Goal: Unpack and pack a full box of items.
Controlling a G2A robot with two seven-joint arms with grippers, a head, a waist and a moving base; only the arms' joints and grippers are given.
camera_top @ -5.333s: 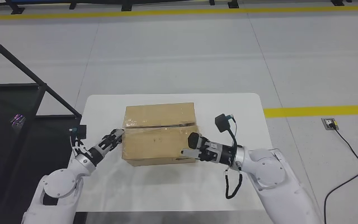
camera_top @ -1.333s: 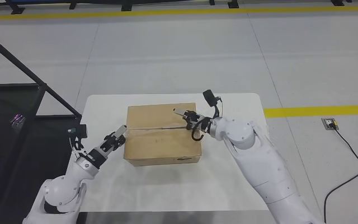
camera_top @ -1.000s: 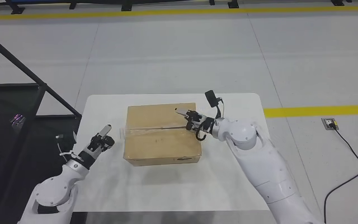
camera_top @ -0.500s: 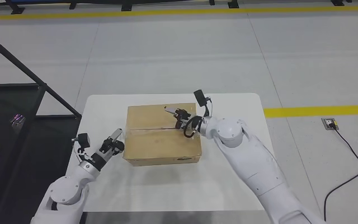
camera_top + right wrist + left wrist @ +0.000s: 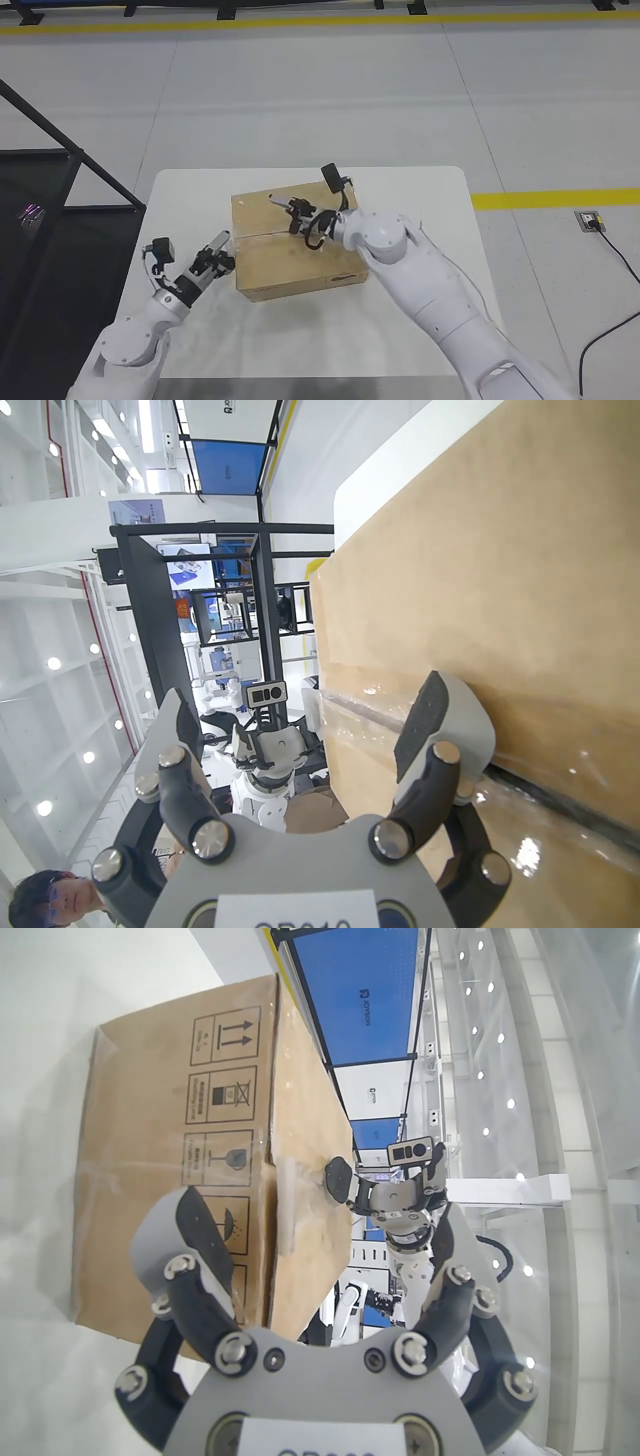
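A brown cardboard box lies closed on the white table, turned slightly askew, with clear tape along its top seam. My right gripper is open over the top of the box; one of its fingers rests on the taped seam and the other stands clear above it. My left gripper is open at the box's left end, near the middle, its fingers just short of the printed side. The right gripper is also seen from there, down on the seam.
A black metal frame stands off the table's left side. Bare table surface lies to the right of the box and along the front edge. Yellow floor tape runs past the table's right side.
My right gripper has slid leftward along the top seam. The box has turned and shifted a little. My left gripper drew back, then came in again at the box's left end.
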